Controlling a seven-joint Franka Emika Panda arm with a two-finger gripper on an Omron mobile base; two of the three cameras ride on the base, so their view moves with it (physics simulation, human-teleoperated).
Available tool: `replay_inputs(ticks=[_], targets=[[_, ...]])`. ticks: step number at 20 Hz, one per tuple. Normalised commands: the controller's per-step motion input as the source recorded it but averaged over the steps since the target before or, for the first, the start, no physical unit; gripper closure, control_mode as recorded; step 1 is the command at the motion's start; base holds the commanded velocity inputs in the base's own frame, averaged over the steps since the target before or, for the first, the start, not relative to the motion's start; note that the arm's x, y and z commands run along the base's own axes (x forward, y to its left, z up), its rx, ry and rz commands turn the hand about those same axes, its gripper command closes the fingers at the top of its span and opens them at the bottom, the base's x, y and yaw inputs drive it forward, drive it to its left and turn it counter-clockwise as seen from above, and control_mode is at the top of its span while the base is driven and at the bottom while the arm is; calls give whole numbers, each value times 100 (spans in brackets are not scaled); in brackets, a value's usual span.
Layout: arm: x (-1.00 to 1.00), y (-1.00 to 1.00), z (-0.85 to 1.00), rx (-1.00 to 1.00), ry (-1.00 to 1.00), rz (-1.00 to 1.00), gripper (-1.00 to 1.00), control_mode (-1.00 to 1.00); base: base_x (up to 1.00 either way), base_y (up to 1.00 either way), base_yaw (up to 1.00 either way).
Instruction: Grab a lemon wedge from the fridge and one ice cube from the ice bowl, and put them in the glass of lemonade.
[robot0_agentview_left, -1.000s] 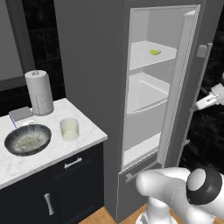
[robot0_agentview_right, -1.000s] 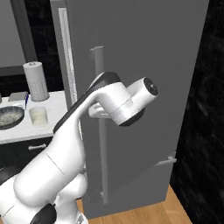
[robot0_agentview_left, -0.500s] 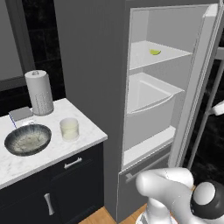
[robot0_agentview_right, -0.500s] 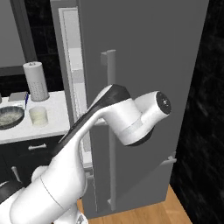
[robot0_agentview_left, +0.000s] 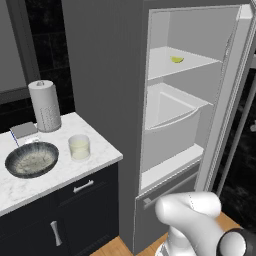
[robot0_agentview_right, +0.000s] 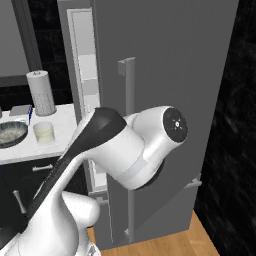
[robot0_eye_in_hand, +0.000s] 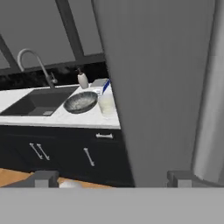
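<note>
Fridge: the fridge (robot0_agentview_left: 105, 75) stands open in the left base view, its white shelved inside facing the camera; the right base view shows instead the door's grey outer face and its long vertical bar handle (robot0_agentview_right: 128, 130), with the arm's elbow in front of it. The hand view shows the door as a broad grey slab from 12 to 4 o'clock.
Door change: against the picture of a second ago, the door stands wider, and its edge lies nearer the right border of the left base view.
Counter: the white marble counter (robot0_agentview_left: 60, 175) lies at 8 o'clock in the left base view; the hand view adds a dark sink (robot0_eye_in_hand: 37, 101) and a curved tap (robot0_eye_in_hand: 33, 61) that the base views miss.
Ice bowl: the ice bowl (robot0_agentview_left: 31, 159) sits on the counter at 9 o'clock of the glass, unmoved.
Glass: the glass of lemonade (robot0_agentview_left: 79, 146) stands upright just beside the bowl, in front of the paper-towel roll (robot0_agentview_left: 44, 105).
Lemon wedge: the lemon wedge (robot0_agentview_left: 177, 60) lies on the top shelf, long axis running roughly from 10 to 4 o'clock, in its earlier place.
Gripper: the gripper (robot0_eye_in_hand: 111, 179) has its tips well apart at the hand view's bottom, holding nothing.
</note>
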Motion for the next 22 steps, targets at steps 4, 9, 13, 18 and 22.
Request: replay_inputs(ticks=[4,9,13,18,22], targets=[[-29,94,50,-16,-6,-5,-100,-100,0,0,0],[-6,100,34,-23,-2,-15,-100,-100,0,0,0],[6,100,12,-31,4,-24,-100,-100,0,0,0],[41,68,7,-35,24,-18,-100,-100,0,0,0],[65,23,0,-35,27,-18,-100,-100,0,0,0]])
